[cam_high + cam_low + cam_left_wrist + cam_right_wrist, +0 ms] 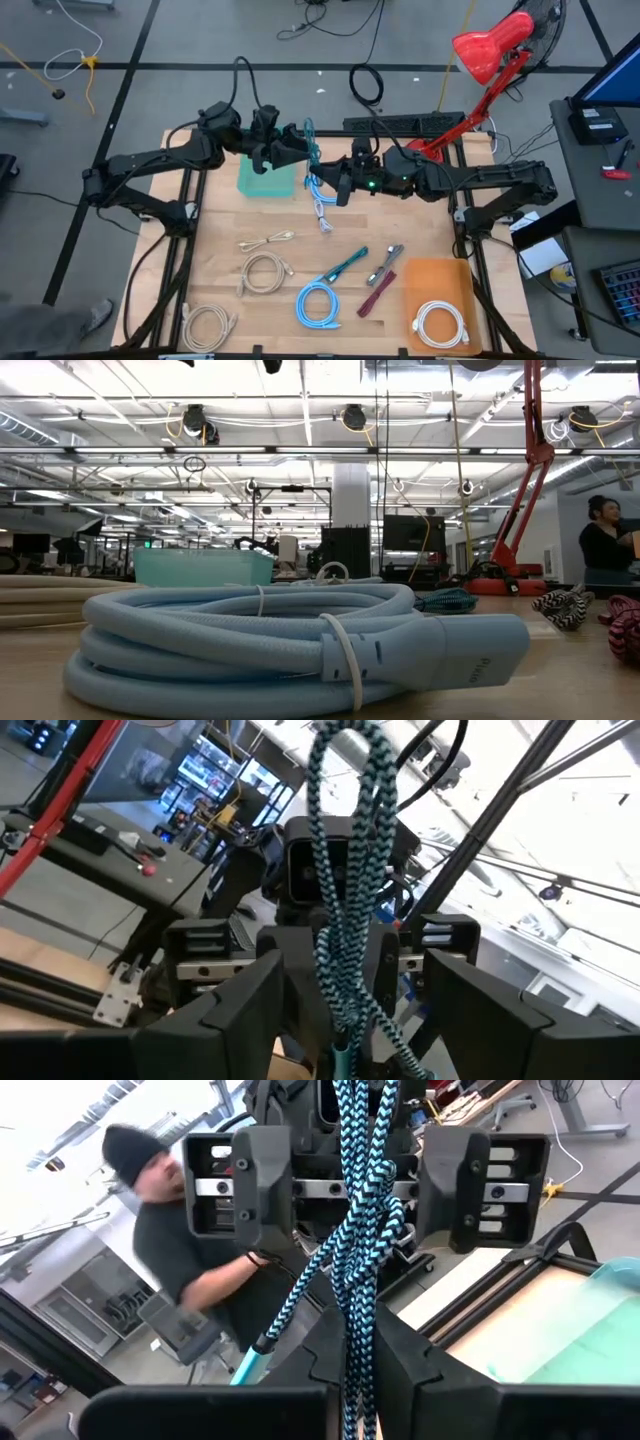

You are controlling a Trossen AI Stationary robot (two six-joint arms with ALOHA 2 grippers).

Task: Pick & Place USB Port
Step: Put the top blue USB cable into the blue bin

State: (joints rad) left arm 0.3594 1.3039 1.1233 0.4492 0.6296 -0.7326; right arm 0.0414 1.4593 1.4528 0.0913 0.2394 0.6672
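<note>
jaws of the right gripper (pixel 322 185) pinch a blue braided cable (pixel 311 150) beside the teal bin (pixel 266 178) in the high view. left gripper (pixel 360 1175) stands spread around this cable in the right wrist view.

No lettering can be read on any cable, bin or fixture in these views, save on the light blue cable's plug in the low view.

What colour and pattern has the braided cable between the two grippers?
The braided cable is bright blue and black in a zigzag weave; the right wrist view shows it best.
</note>
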